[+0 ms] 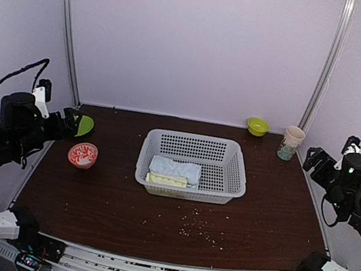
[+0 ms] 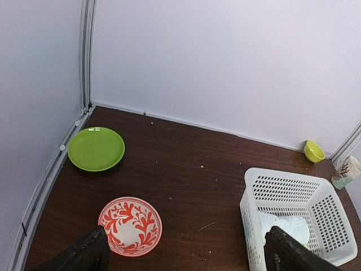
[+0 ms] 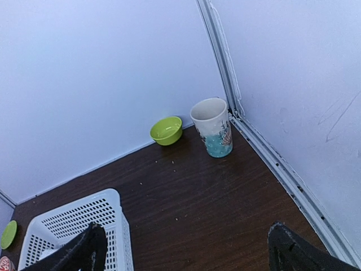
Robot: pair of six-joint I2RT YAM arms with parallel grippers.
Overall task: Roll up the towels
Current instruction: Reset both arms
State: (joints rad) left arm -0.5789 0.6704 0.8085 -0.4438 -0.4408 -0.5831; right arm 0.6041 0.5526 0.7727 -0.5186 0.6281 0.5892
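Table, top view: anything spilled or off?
Yes. Small pale crumbs lie scattered on the table just in front of the basket, which looks like a spill. The blue towel and green towel lie inside the basket, the green one on the near side. Nothing else stands out.

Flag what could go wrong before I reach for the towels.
The pale blue cloth towel and the lime-green lemon-print towel lie together inside the white plastic mesh basket; a grab may catch the mesh or lift both. Crumbs litter the dark table in front of the basket and could get rolled in. The red-and-white patterned bowl sits close to the left end effector; a low swing toward the basket might knock it.
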